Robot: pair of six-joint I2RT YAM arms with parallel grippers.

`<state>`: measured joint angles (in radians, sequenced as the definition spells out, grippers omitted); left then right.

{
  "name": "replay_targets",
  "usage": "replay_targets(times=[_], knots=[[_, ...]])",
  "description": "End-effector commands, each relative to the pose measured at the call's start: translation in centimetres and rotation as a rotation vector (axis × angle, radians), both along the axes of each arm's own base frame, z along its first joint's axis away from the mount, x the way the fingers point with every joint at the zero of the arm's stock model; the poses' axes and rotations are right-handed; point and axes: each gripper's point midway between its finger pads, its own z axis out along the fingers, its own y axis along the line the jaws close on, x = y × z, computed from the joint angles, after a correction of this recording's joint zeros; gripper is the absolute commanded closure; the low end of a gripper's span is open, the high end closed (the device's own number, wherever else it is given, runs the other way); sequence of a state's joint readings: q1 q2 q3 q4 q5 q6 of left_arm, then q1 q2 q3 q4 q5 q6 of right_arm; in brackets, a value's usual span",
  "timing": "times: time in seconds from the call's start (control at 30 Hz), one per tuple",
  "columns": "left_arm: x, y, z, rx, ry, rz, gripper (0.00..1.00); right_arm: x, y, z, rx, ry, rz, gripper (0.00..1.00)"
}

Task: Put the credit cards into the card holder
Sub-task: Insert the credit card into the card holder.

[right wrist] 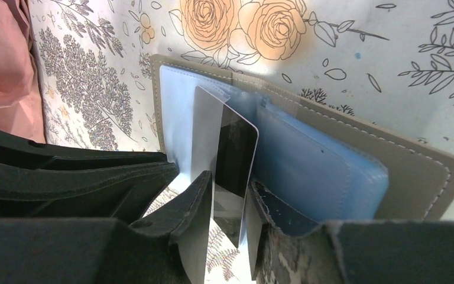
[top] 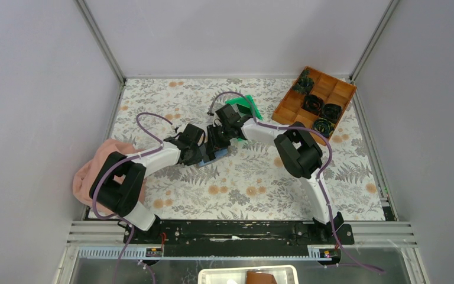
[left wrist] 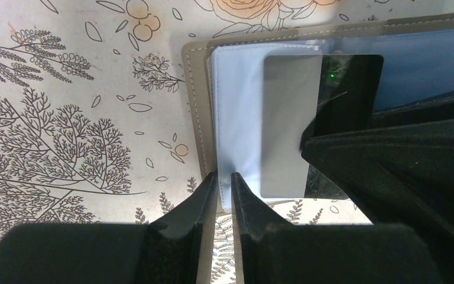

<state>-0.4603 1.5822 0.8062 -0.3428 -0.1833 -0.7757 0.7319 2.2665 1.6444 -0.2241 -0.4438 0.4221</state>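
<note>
The card holder (top: 219, 156) lies open on the floral mat between the two arms, grey outside (left wrist: 196, 106) and blue inside (right wrist: 325, 171). My left gripper (left wrist: 224, 180) is shut on the edge of one of its clear sleeves, holding that sleeve up. A credit card (left wrist: 289, 130), silvery and dark, stands partly inside a pocket. In the right wrist view the same credit card (right wrist: 236, 148) stands between the jaws of my right gripper (right wrist: 232, 189), which is open with a gap showing beside the card. From above, both grippers (top: 211, 148) crowd over the holder and hide most of it.
A green bin (top: 245, 107) sits just behind the grippers. A brown compartment tray (top: 316, 100) with dark items is at the back right. A pink cloth (top: 97, 168) lies at the left by the left arm's base. A white tray (top: 248, 275) sits below the near rail.
</note>
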Motion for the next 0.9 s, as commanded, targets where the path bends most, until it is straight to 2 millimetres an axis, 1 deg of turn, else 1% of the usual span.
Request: replay_targets(times=[0.0, 0.27, 0.5, 0.63, 0.7, 0.87], knots=[[-3.4, 3.3, -4.1, 0.137, 0.132, 0.030, 0.81, -2.5, -2.6, -2.1, -0.159, 0.035, 0.017, 0.65], [-3.5, 3.3, -4.1, 0.133, 0.133, 0.033, 0.81, -1.8, -2.9, -1.4, -0.169, 0.002, 0.005, 0.61], [-3.6, 3.4, -4.0, 0.131, 0.129, 0.040, 0.82, -1.4, -2.9, -1.1, -0.181, -0.016, 0.006, 0.61], [-3.6, 3.3, -4.0, 0.126, 0.122, 0.041, 0.82, -1.8, -2.6, -1.3, -0.186, -0.013, 0.015, 0.61], [-3.5, 3.2, -3.9, 0.119, 0.115, 0.040, 0.82, -1.5, -1.9, -0.8, -0.177, -0.026, 0.020, 0.61], [-3.0, 2.9, -3.6, 0.106, 0.098, 0.034, 0.82, -2.0, -0.6, -0.9, -0.184, -0.023, 0.041, 0.62]])
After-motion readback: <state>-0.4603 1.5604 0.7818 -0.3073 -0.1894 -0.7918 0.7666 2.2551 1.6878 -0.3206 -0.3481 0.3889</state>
